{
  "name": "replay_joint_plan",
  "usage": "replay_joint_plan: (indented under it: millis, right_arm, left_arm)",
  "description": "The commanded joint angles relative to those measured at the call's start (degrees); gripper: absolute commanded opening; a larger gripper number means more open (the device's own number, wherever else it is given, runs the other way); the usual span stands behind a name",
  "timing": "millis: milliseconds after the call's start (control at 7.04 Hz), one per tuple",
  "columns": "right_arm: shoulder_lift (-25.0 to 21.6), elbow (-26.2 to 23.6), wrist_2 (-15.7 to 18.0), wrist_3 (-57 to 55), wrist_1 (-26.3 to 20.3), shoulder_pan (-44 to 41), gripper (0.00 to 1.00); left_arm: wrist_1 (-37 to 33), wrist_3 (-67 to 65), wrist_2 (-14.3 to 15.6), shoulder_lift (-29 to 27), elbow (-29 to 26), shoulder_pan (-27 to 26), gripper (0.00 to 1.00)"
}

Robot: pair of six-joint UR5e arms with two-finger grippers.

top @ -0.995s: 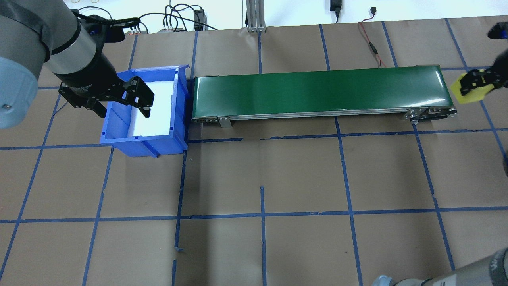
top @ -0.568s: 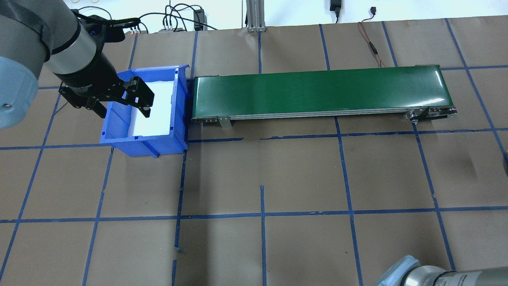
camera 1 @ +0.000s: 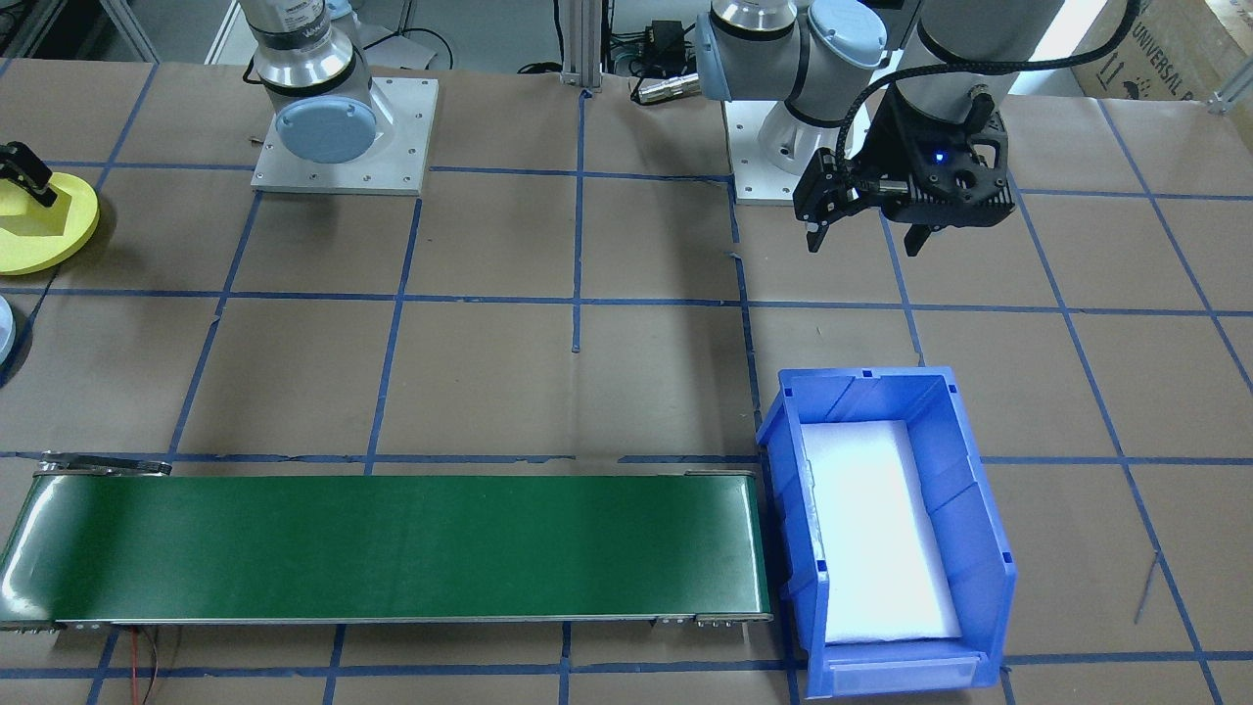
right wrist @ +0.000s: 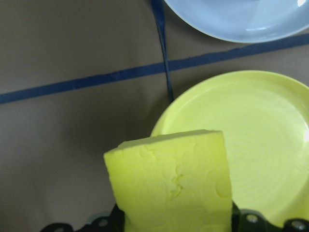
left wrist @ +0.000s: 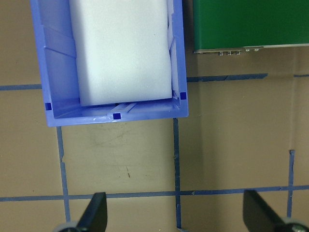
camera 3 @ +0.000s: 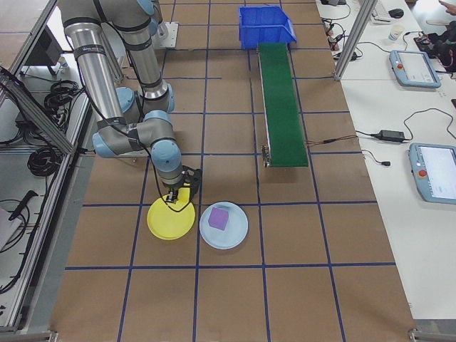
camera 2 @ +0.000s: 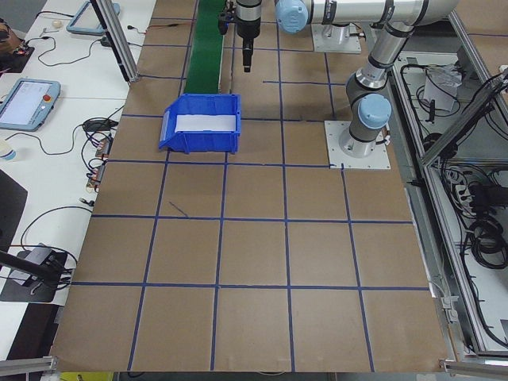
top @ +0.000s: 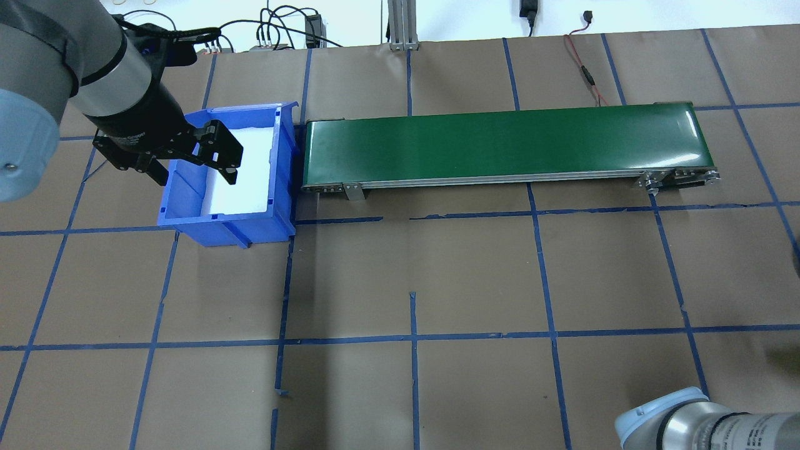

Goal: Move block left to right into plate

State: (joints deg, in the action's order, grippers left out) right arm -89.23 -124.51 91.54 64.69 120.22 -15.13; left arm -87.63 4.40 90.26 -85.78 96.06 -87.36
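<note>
The right hand has carried one yellow block over the one yellow plate.

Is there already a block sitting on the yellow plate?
No, the yellow plate lies bare, while the purple block sits on the light blue plate beside it.

Table: bin, conveyor, plates

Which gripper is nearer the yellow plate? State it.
Right. The right gripper hangs just over the yellow plate, holding a yellow block. The left gripper is at the table's far end, near the blue bin.
</note>
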Motion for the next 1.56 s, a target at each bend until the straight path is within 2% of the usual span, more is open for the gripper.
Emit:
replay_joint_plan:
  millis: [0,142,426,568,710,852,1137,1279,1421]
  right_arm:
    - [2.55,-0.04,-0.66,3.94,5.17,3.52,0.76]
    - [2.91,0.05,-0.49,4.21,5.55,3.53,1.0]
    - [1.52,2.23,-0.14,3.43,4.07,1.87,1.0]
    - [0.64,2.95,-0.22,2.55,0.66,-2.58,1.0]
    - [-1.63,4.61,-0.31,-7.12,-2.33,-10.11,1.0]
    - [-2.35,9.06,0.12,-17.13,-4.88,-20.1,1.0]
    - [-3.14,22.05,1.09,-34.54,-26.76,-36.22,1.0]
    - [-3.58,29.77,1.53,-43.25,-32.8,-45.95,1.0]
    - [-3.5,33.5,3.79,-52.73,-33.9,-55.0,1.0]
  left_arm:
    - [0.0,0.0,-0.08,0.0,0.0,0.09,1.0]
    - [-0.17,-0.09,-0.08,0.0,0.0,0.0,1.0]
    - [-0.17,-0.09,0.01,0.0,0.0,0.18,1.0]
    - [-0.26,-0.09,0.1,0.0,0.0,0.09,1.0]
    - [-0.18,-0.01,0.01,0.0,0.0,0.17,1.0]
    - [-0.17,0.0,0.27,0.0,-0.09,0.18,1.0]
    - [-0.17,0.0,-0.08,0.0,0.0,0.09,1.0]
    - [-0.26,0.0,-0.08,0.0,0.0,0.17,1.0]
    - [-0.26,0.0,0.09,0.0,0.0,0.18,1.0]
